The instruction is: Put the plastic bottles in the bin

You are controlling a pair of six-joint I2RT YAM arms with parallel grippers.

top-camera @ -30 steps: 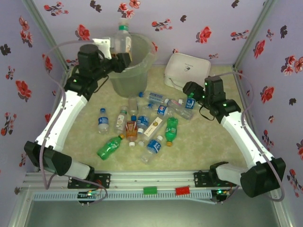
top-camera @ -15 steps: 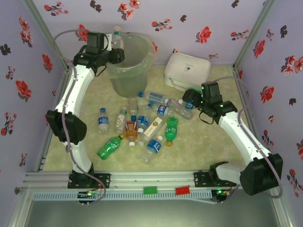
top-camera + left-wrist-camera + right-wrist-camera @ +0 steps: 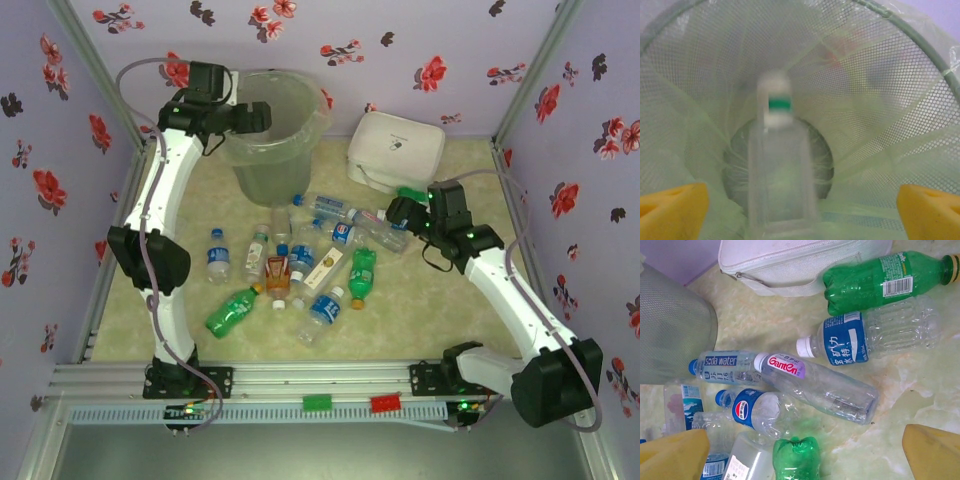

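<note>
Bottles (image 3: 300, 262) strewn on marbled tabletop (image 3: 420, 310); floral lilac walls (image 3: 460, 30).

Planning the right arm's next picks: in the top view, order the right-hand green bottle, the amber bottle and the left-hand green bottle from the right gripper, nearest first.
1. Right-hand green bottle, pile's right edge, nearest right gripper.
2. Amber bottle, pile's middle.
3. Left-hand green bottle, front left.

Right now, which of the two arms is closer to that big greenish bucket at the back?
Left. The left fingers hang over the bin, pointing inside. The right fingers hover above the bottles near the white box, off to the bin's right.
</note>
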